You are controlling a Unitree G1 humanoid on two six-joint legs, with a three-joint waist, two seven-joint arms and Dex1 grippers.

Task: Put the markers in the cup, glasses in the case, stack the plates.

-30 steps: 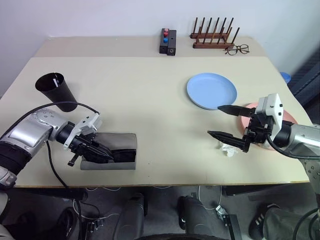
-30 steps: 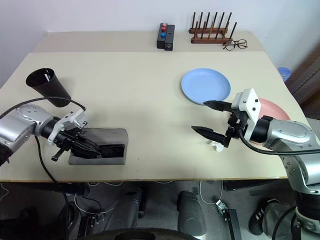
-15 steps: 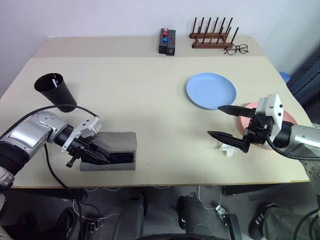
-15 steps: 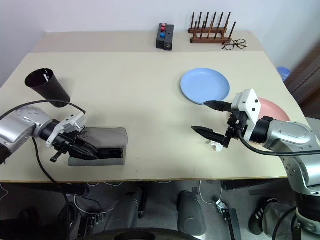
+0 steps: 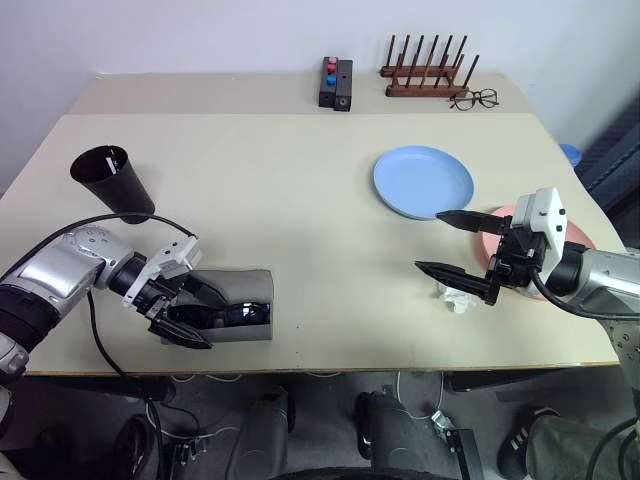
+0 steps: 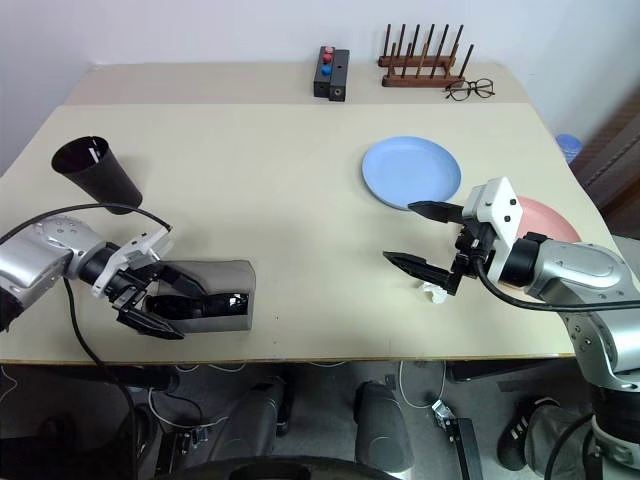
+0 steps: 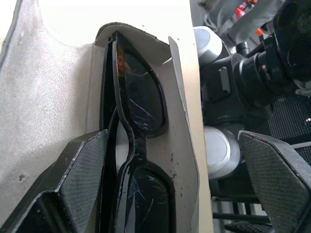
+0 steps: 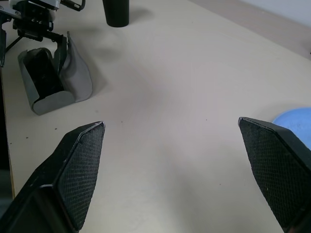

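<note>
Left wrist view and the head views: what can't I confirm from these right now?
- Sunglasses in the case: the lower lens is cut off by the frame edge in the left wrist view.
- Cup: its dark inside hides how many markers it holds.
- Pink plate: largely covered by the right gripper and arm.
- White scrap under that gripper: too small to identify.

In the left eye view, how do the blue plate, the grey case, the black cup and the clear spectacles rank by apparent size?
Largest to smallest:
1. grey case and blue plate, which look alike; the case lies nearer the camera, so unsure
2. black cup
3. clear spectacles
</note>
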